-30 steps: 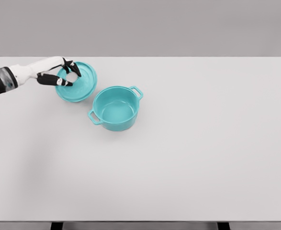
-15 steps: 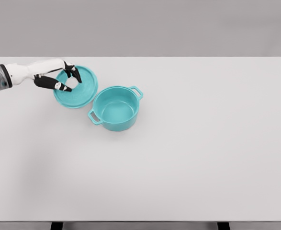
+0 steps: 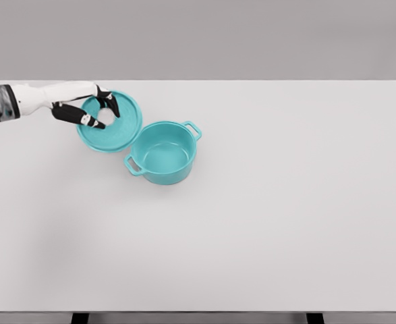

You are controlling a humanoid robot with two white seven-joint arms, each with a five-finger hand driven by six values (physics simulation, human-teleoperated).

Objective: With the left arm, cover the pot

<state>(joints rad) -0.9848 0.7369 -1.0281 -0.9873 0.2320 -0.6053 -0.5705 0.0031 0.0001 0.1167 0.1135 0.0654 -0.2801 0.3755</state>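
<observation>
Presently: left hand (image 3: 93,108) pinching teal lid (image 3: 117,125) at its centre knob, beside open pot (image 3: 162,152) on desk (image 3: 285,202). Lid likely rigid, smooth, slip-prone; knob is the proper hold.

Arm (image 3: 39,96): white, smooth, rounded shell; tapers toward the wrist.
Cuff: dark band with a grey, glossy ring at the picture's left edge, between white segments.
Left hand (image 3: 84,106): white at the back, turning black along the digits.
Fingers (image 3: 108,101): black, slender, jointed.
Thumb: black with a small white patch near the tip.
Cables, screws, markings: too small to tell.
</observation>
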